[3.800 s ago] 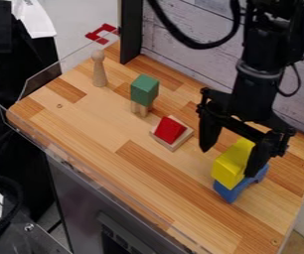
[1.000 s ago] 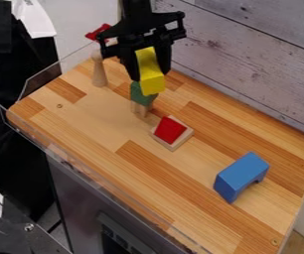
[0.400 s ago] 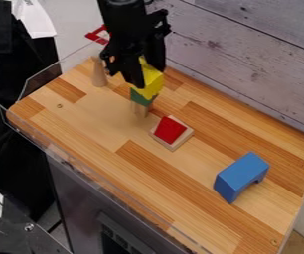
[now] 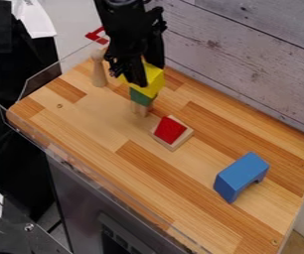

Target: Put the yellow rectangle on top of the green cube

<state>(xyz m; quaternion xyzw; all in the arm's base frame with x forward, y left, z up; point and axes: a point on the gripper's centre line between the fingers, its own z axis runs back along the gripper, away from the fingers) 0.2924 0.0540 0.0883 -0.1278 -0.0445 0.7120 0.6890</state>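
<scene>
Shifted off the blue wooden arch block (image 4: 242, 174), our yellow rectangular wooden block (image 4: 156, 82) sits at upper left, gripped by the black two-finger tool (image 4: 149, 76) over the green wooden cube (image 4: 141, 97); placing seems underway, so we should settle it squarely, then release.

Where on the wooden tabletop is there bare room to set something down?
The tabletop is bare between the red block and blue arch, and from the red block toward the picture's left rim. It's crowded farther back, around the pincer, yellow block, green cube and wooden peg.
</scene>
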